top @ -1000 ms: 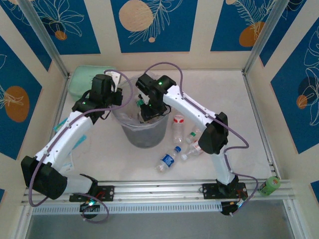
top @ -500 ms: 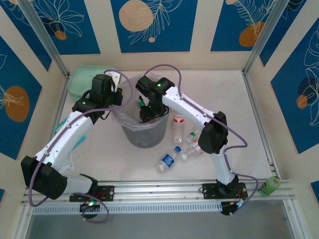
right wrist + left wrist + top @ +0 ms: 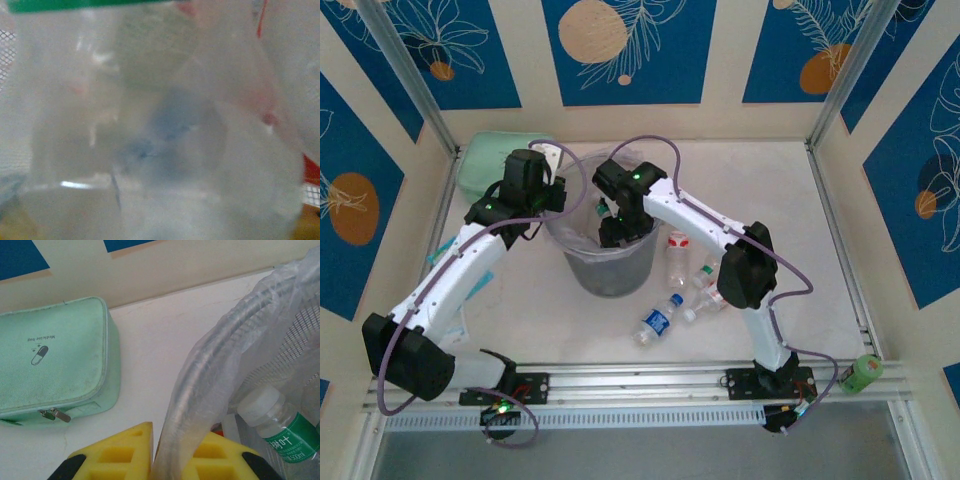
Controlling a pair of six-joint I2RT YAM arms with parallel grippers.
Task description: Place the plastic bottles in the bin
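Plastic bottles (image 3: 150, 140) close under right tool (image 3: 612, 226), spread unclear | left tool (image 3: 170, 450) pinching bin (image 3: 200, 370) rim

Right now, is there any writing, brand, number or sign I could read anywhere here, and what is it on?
"Medicine bag", with a small capsule sign beside it: on the green pouch, in the left wrist view.
Green label of the white-capped bottle: printed characters and a small line, perhaps "500ml", too small to be sure.
Labels of the loose bottles and of the green can, in the top view: too small to read.
Right wrist view: too blurred to read anything.
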